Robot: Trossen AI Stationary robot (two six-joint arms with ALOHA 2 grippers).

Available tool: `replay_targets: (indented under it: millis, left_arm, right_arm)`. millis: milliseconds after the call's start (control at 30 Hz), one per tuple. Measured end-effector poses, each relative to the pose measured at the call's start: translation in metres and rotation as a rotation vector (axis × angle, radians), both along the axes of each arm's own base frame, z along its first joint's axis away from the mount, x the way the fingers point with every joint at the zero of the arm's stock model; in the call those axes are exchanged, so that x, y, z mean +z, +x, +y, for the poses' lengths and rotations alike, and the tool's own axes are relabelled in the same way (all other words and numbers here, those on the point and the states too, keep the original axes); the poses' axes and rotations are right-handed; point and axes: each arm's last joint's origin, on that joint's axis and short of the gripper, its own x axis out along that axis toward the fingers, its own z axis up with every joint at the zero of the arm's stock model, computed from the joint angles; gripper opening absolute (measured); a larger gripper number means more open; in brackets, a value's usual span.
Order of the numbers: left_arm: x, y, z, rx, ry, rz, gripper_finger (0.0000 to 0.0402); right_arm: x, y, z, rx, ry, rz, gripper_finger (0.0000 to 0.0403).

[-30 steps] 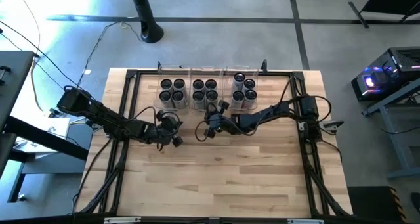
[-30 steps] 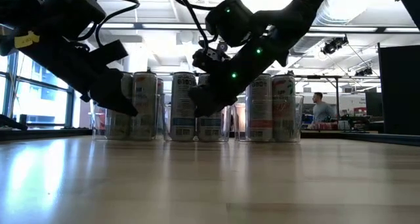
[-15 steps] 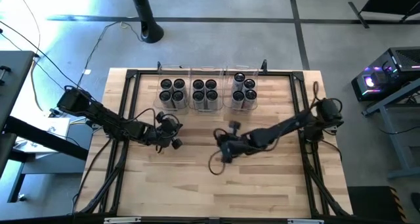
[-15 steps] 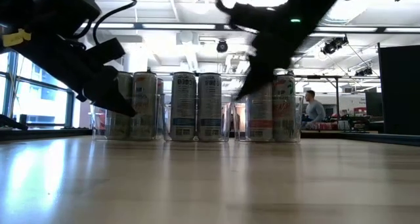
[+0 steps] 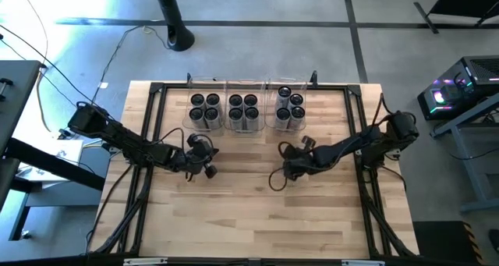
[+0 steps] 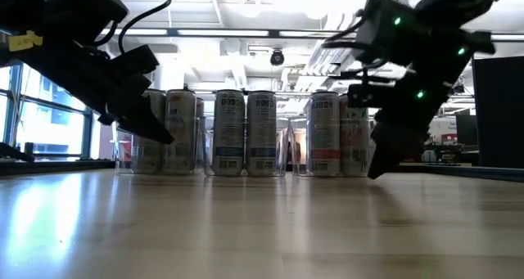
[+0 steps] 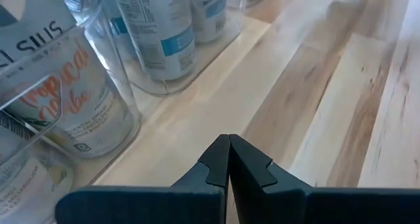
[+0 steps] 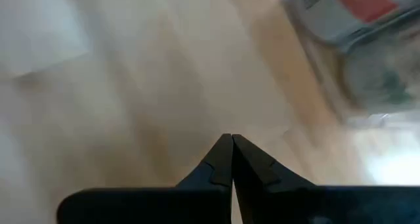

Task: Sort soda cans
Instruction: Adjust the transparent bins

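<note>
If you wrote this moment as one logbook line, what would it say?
soda cans: all in clear bins | left hand: shut, empty, over table | right hand: shut, empty, over table

Dark jointed arms, looping black cables

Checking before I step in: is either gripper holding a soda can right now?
No. The left gripper and right gripper are both shut on nothing; the soda cans stand in the clear bins.

Overhead cam straight down, low cam table-level, wrist cams close; shared: soda cans point(image 5: 245, 110).
</note>
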Motion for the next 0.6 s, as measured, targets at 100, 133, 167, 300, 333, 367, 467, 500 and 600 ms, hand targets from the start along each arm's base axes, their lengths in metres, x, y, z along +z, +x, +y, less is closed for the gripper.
replay_targets:
  millis: [100, 133, 167, 300, 333, 367, 467, 500, 600]
  left_arm:
    - [0.001, 0.001, 0.002, 0.011, -0.004, -0.014, 0.0]
    - [0.001, 0.002, 0.003, 0.016, -0.004, -0.016, 0.0]
    - [0.001, 0.002, 0.004, 0.018, -0.004, -0.016, 0.0]
    - [0.001, 0.002, 0.006, 0.025, -0.002, -0.014, 0.0]
    - [0.001, 0.002, 0.006, 0.024, 0.0, -0.013, 0.0]
    - [0.001, 0.002, 0.006, 0.024, 0.001, -0.012, 0.0]
    - [0.001, 0.002, 0.006, 0.023, 0.002, -0.011, 0.0]
    - [0.001, 0.002, 0.006, 0.023, 0.002, -0.011, 0.0]
    - [0.001, 0.002, 0.006, 0.022, 0.002, -0.011, 0.0]
  right_arm:
    - [-0.002, 0.002, -0.015, -0.015, -0.029, -0.006, 0.0]
    - [-0.002, 0.003, -0.019, -0.019, -0.04, -0.003, 0.0]
    - [-0.001, 0.004, -0.024, -0.021, -0.05, -0.005, 0.0]
    - [0.001, 0.009, -0.037, -0.013, -0.081, -0.022, 0.0]
    - [0.001, 0.01, -0.039, -0.01, -0.087, -0.025, 0.0]
    - [0.001, 0.011, -0.042, -0.005, -0.092, -0.026, 0.0]
    - [0.003, 0.012, -0.048, -0.002, -0.125, -0.028, 0.0]
    - [0.003, 0.013, -0.049, -0.006, -0.139, -0.029, 0.0]
    - [0.004, 0.014, -0.053, -0.012, -0.177, -0.03, 0.0]
